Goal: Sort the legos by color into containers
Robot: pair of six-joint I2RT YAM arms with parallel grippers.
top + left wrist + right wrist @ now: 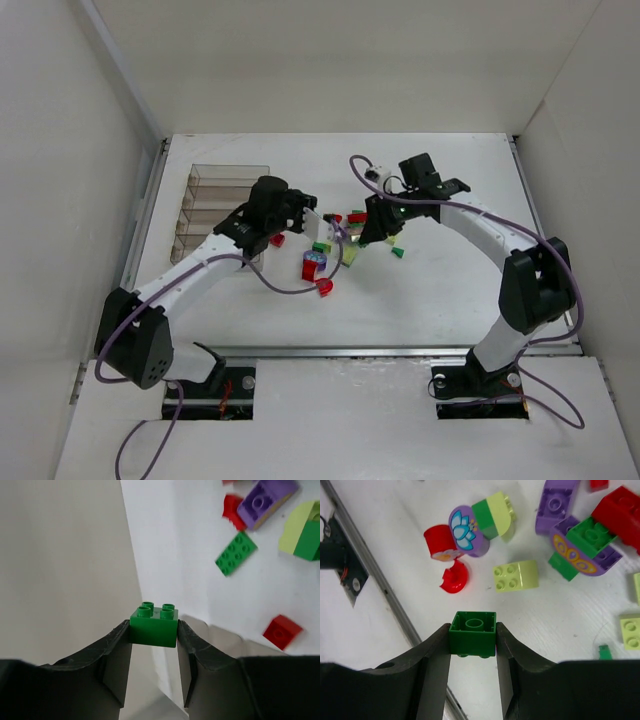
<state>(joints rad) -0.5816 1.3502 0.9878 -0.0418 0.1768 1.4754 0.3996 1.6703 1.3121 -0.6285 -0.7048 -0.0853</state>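
Note:
My left gripper (pixel 153 639) is shut on a dark green square lego (pixel 153 626), studs up, held above the table. My right gripper (pixel 472 645) is shut on another dark green lego (pixel 472 630), held upside down. In the top view the left gripper (pixel 316 222) and right gripper (pixel 369 237) flank the pile of loose legos (pixel 335 245). The clear organizer box (pixel 230 168) stands at the left, behind the left arm. Below the right gripper lie a red-and-purple flower piece (pixel 462 530), a red curved piece (pixel 454 577) and a yellow-green brick (pixel 516 575).
A green flat plate (pixel 236 553), a purple brick (pixel 265 500) and a red brick (pixel 281 631) lie by the left gripper. A purple-green-red stack (pixel 590 537) lies by the right gripper. White walls enclose the table; a metal rail (pixel 400 352) runs along its near edge.

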